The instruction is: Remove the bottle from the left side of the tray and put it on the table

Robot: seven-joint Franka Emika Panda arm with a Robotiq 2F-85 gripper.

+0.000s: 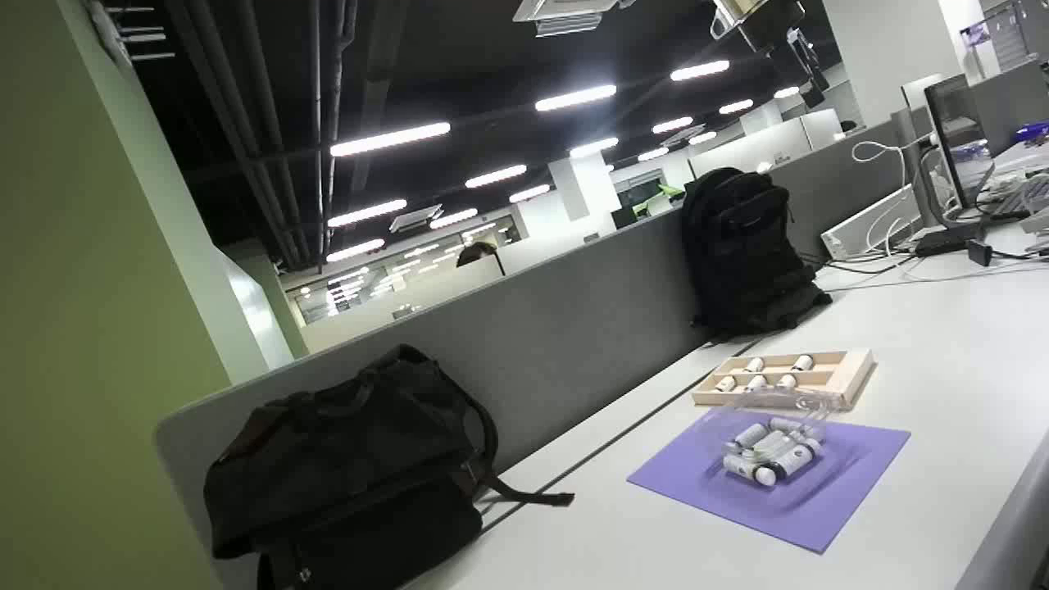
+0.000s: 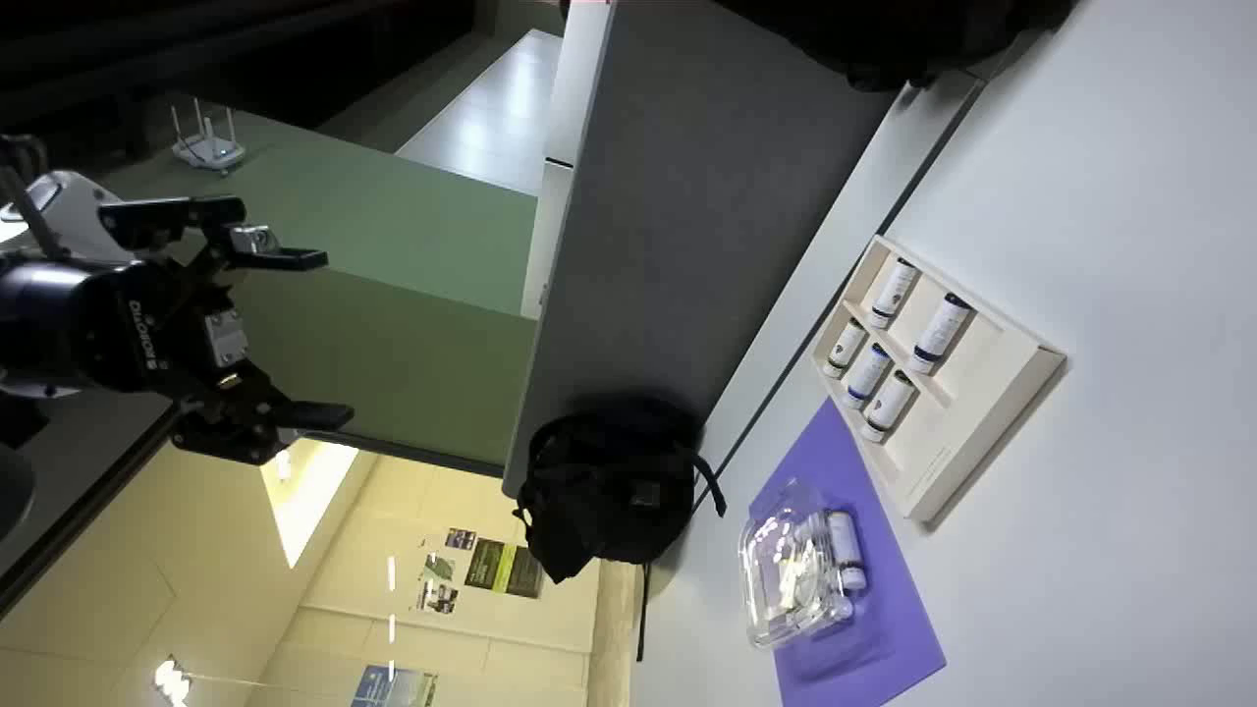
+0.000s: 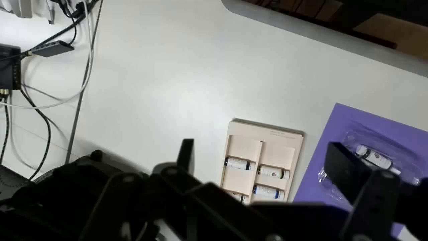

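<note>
The pale wooden tray (image 1: 856, 377) lies on the grey-white table (image 1: 959, 344) in both exterior views (image 2: 992, 442). Several small white-labelled bottles lie on their sides in its two rows. In the wrist view the tray (image 3: 267, 130) is partly hidden at its lower end by my gripper's body. One bottle (image 3: 238, 163) and part of a second (image 3: 239, 196) lie in its left row; two bottles (image 3: 272, 172) (image 3: 267, 192) show in its right row. My gripper (image 3: 260, 149) is open and empty, its fingers wide apart. In an exterior view the gripper (image 2: 327, 337) is raised, well away from the tray.
A purple mat (image 1: 676, 475) beside the tray bears a clear plastic container (image 2: 758, 579) with several bottles. Black bags (image 1: 352, 467) (image 1: 737, 254) stand along the grey partition (image 1: 574, 360). Cables and a small adapter (image 3: 51, 49) lie at the table's other end.
</note>
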